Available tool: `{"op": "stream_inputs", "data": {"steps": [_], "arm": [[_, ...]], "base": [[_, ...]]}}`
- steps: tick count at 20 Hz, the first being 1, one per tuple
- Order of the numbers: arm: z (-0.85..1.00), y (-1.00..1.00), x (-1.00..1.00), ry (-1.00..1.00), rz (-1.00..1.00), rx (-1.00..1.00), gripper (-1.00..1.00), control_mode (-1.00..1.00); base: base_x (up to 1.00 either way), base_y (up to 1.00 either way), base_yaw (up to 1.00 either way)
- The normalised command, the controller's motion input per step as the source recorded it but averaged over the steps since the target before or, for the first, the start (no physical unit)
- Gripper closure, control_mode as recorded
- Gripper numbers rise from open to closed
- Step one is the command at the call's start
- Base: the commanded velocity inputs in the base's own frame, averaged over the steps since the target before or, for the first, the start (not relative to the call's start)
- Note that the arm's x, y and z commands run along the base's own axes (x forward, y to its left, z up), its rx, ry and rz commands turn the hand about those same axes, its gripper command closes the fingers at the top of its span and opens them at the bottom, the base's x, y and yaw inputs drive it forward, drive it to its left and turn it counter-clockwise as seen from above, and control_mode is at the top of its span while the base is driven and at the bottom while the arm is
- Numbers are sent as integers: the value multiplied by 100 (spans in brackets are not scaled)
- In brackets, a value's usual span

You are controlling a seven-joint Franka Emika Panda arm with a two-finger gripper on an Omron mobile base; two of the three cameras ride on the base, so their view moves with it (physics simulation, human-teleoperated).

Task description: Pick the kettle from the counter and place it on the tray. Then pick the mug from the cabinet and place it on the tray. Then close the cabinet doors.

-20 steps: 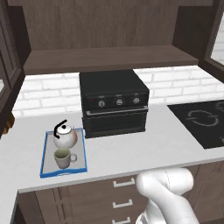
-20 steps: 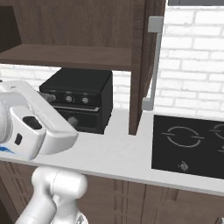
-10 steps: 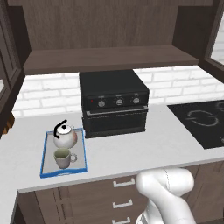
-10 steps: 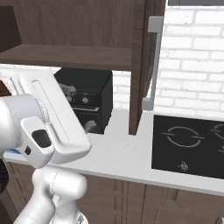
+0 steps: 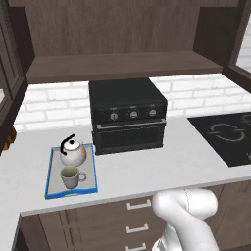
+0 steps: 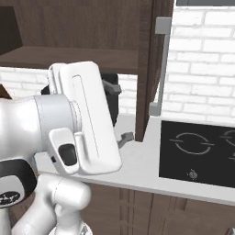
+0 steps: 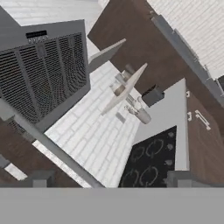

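The white kettle (image 5: 72, 153) and the pale mug (image 5: 71, 177) both stand on the blue-rimmed tray (image 5: 53, 192) at the left of the counter (image 5: 142, 169). The cabinet (image 5: 122, 66) above has a bare shelf. Its left door (image 5: 10, 73) and right door (image 6: 148, 69) stand open. My gripper (image 6: 118, 112) is open and holds nothing. It hangs over the counter just left of the right door's edge, and left of the grey bar handle (image 6: 161, 64). In the hand view the fingertips (image 7: 39, 179) are wide apart, with a grey handle bar (image 7: 48, 144) running slantwise close in front.
A black oven box (image 5: 127, 115) sits mid-counter under the cabinet. A black stove top (image 6: 197, 151) lies to the right, past the open door. Brown drawers with pale handles (image 5: 137, 228) run below. My white arm (image 6: 55, 137) fills the left of the right base view.
The arm has swung up and to the right, bringing the hand from the left edge towards the right door. Kettle, mug and tray have not moved.
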Motion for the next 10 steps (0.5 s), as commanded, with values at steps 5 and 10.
{"op": "stream_inputs", "data": {"steps": [5, 10], "arm": [[2, -52, 7, -15, -18, 5, -100, -100], [0, -40, 30, -6, -8, 1, -100, -100]], "base": [[0, 0, 0], [0, 0, 0]]}}
